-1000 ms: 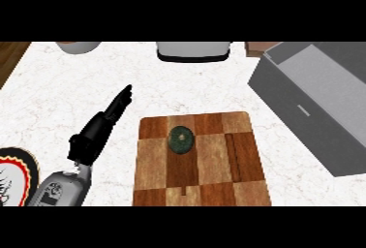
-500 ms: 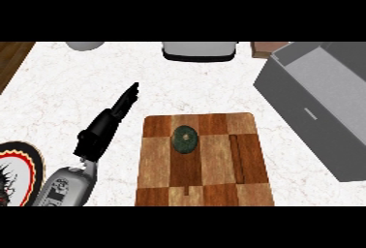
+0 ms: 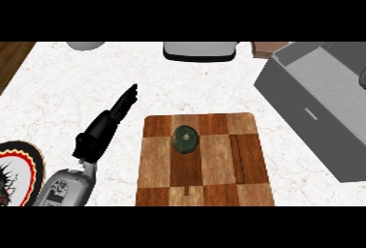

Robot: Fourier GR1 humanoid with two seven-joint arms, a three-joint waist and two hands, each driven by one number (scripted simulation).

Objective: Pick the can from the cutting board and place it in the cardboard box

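Can: only its grey end is seen, at the right edge of the view, over the box. A small dark-green, vegetable-like object is on the upper middle of the board (image 3: 243, 164), apart from all its edges.
Box: a grey, open-topped box (image 3: 304, 114) is set on the counter (image 3: 64, 82) to the right of the board, near its upper right corner.
Left hand: the left hand (image 3: 107, 127) is held over the counter just left of the board. Its fingers are straight and close together, pointed up and to the right. Nothing is held in it; the can is in the right hand.
Right hand: not shown.
Handling: the can is judged stiff, light and smooth-sided. It is likely to slip, or to roll if tipped, and little risk of breakage is expected.
Hold: the round side wall is best taken at about mid-height, thumb on one side and fingers opposite, so that the can is kept upright. The flat top offers little to hold.
Access: the can is off the board, already held by the right hand at the box.
Risk: the can could be dropped or knocked against the box wall.
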